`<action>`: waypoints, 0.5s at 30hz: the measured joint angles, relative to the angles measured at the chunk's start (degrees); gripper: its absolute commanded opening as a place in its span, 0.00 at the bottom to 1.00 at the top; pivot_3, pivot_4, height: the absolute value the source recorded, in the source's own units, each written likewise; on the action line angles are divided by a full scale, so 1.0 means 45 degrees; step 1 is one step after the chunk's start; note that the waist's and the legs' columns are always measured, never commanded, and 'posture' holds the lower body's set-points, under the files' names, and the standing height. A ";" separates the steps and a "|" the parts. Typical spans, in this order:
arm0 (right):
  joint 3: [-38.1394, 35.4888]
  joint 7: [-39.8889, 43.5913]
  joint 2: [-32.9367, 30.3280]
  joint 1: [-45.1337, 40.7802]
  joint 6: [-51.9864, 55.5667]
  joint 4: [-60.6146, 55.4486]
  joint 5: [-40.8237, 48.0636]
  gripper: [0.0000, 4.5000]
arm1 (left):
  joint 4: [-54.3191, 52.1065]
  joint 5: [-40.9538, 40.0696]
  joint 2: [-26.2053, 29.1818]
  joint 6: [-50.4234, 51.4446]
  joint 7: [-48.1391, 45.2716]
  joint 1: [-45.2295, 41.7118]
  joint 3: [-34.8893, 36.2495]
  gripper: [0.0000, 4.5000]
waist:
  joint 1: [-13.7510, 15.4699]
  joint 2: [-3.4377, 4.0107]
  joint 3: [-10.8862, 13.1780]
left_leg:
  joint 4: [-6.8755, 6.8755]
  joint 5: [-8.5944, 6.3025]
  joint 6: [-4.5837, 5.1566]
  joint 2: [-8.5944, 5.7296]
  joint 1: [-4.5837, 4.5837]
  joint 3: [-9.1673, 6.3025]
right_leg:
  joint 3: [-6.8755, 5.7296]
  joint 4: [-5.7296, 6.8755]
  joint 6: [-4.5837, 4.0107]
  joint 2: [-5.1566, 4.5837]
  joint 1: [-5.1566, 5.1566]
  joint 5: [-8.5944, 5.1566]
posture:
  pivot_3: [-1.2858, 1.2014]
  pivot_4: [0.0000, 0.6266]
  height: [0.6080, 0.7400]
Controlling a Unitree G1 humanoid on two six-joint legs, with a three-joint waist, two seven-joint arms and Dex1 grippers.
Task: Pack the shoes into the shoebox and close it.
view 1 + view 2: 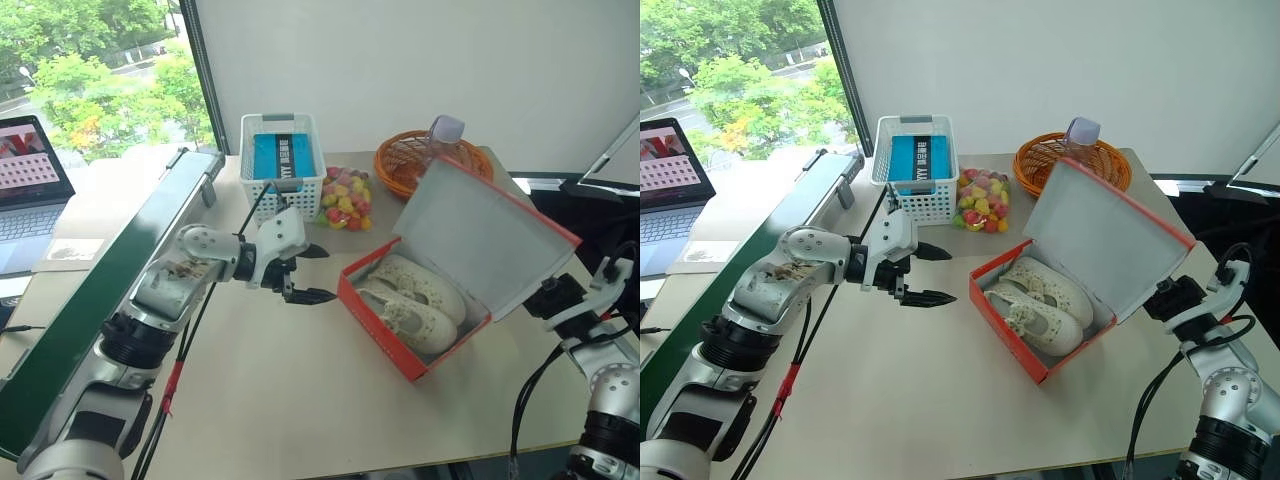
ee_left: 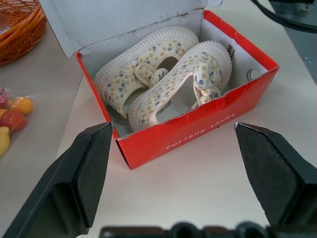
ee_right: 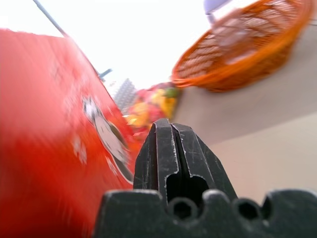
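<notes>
- Between your two sets of fingers on the worktop [image 1: 280,400] sits the shoebox [image 1: 400,345], red-orange outside and grey-white inside, with its hinged lid [image 1: 480,235] standing up and tilted away from the left side.
- Both shoes [image 2: 163,82] lie side by side inside the box, cream with a small flower print and pale soles, straps up.
- Your left gripper [image 1: 312,272] has its fingers [image 2: 84,168] spread wide with nothing between them; they hang above the worktop just beside the box's near long wall, pointing at it, apart from it.
- From the left wrist view the box's red side wall lies framed between the two fingers, beyond their tips.
- Your right gripper [image 3: 173,148] has its fingers pressed together, holding nothing.
- Those closed fingers sit behind the raised lid, close against its red outer face with the cartoon mouse print [image 3: 106,136]; you cannot tell whether they touch it.
- Past the right fingertips lie an orange wicker bowl [image 1: 425,160] with a clear bottle [image 1: 440,135] in it, and a bag of coloured sweets [image 1: 345,198].
- Beyond the left fingers, well apart from them, stands a white lattice basket [image 1: 285,160] holding a blue packet [image 1: 283,157], with the sweets just beside it.
</notes>
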 measured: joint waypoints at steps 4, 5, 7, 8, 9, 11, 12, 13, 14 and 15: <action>0.0779 0.0019 -0.0693 0.0537 0.1350 -0.2004 0.1012 0.01 | 0.0286 0.0126 -0.0056 -0.0170 0.0021 -0.0074 0.0005 0.93 | -0.0008 -0.0001 0.0000 | 0.0000 0.0000 0.0000 0.0003 0.0002 -0.0001 | 0.0000 0.0002 -0.0021 0.0001 -0.0001 -0.0012 | 0.52 0.24 1.00; 0.0945 0.0006 -0.0795 0.0541 0.1579 -0.2300 0.1221 0.01 | 0.0289 0.0144 -0.0095 -0.0176 0.0022 -0.0073 0.0005 0.93 | 0.0000 -0.0001 0.0001 | 0.0000 0.0000 0.0000 0.0003 0.0001 -0.0001 | 0.0000 0.0001 -0.0024 0.0000 0.0001 -0.0014 | 0.52 0.24 1.00; 0.1250 -0.0062 -0.0989 0.0535 0.1833 -0.2691 0.1335 0.01 | 0.0289 0.0150 -0.0107 -0.0187 0.0023 -0.0073 0.0005 0.93 | 0.0028 -0.0002 0.0001 | 0.0000 0.0000 0.0000 0.0001 -0.0001 -0.0001 | -0.0002 -0.0002 -0.0032 -0.0001 0.0001 -0.0019 | 0.52 0.24 1.00; 0.1435 -0.0148 -0.1179 0.0518 0.2010 -0.2778 0.1406 0.01 | 0.0288 0.0155 -0.0104 -0.0187 0.0032 -0.0073 0.0007 0.93 | 0.0045 -0.0002 0.0001 | 0.0000 0.0000 0.0000 0.0000 -0.0003 -0.0001 | -0.0002 -0.0004 -0.0037 -0.0003 0.0000 -0.0022 | 0.52 0.24 1.00; 0.1612 -0.0173 -0.1354 0.0477 0.2154 -0.2811 0.1461 0.01 | 0.0285 0.0161 -0.0104 -0.0186 0.0051 -0.0073 0.0016 0.93 | 0.0053 -0.0002 0.0001 | 0.0000 0.0000 0.0000 0.0000 -0.0004 0.0000 | -0.0001 -0.0004 -0.0040 -0.0004 -0.0001 -0.0024 | 0.52 0.24 1.00; 0.2357 -0.0170 -0.1861 -0.0021 0.2498 -0.2889 0.1465 0.01 | 0.0204 0.0166 -0.0074 -0.0168 0.0182 -0.0024 0.0115 0.93 | 0.0047 -0.0003 0.0002 | 0.0001 0.0000 0.0001 -0.0001 -0.0006 0.0003 | 0.0002 -0.0006 -0.0043 -0.0005 -0.0007 -0.0024 | 0.52 0.24 1.00; 0.2639 -0.0166 -0.2026 -0.0264 0.2581 -0.2896 0.1432 0.01 | 0.0153 0.0165 -0.0074 -0.0150 0.0222 -0.0014 0.0133 0.93 | 0.0016 -0.0004 0.0002 | 0.0001 0.0000 0.0001 0.0002 -0.0005 0.0003 | 0.0001 -0.0005 -0.0043 -0.0003 -0.0007 -0.0023 | 0.52 0.24 1.00; 0.3037 -0.0154 -0.2215 -0.0611 0.2655 -0.2906 0.1264 0.01 | 0.0028 0.0161 -0.0074 -0.0129 0.0271 0.0005 0.0138 0.93 | 0.0011 -0.0004 0.0003 | 0.0000 0.0001 0.0001 0.0002 -0.0005 0.0001 | 0.0000 -0.0004 -0.0043 -0.0002 -0.0008 -0.0023 | 0.52 0.24 1.00; 0.3281 -0.0151 -0.2287 -0.0795 0.2668 -0.2903 0.1193 0.01 | -0.0066 0.0159 -0.0072 -0.0119 0.0290 0.0022 0.0144 0.93 | 0.0024 -0.0004 0.0002 | 0.0000 0.0000 0.0001 0.0002 -0.0005 -0.0002 | -0.0004 -0.0004 -0.0041 0.0000 -0.0007 -0.0023 | 0.52 0.24 1.00; 0.3512 -0.0144 -0.2332 -0.0931 0.2693 -0.2892 0.1168 0.01 | -0.0150 0.0159 -0.0048 -0.0109 0.0309 0.0061 0.0161 0.93 | 0.0035 -0.0004 0.0003 | -0.0001 0.0000 0.0001 0.0002 -0.0006 -0.0004 | -0.0005 -0.0004 -0.0038 0.0000 -0.0008 -0.0022 | 0.52 0.24 1.00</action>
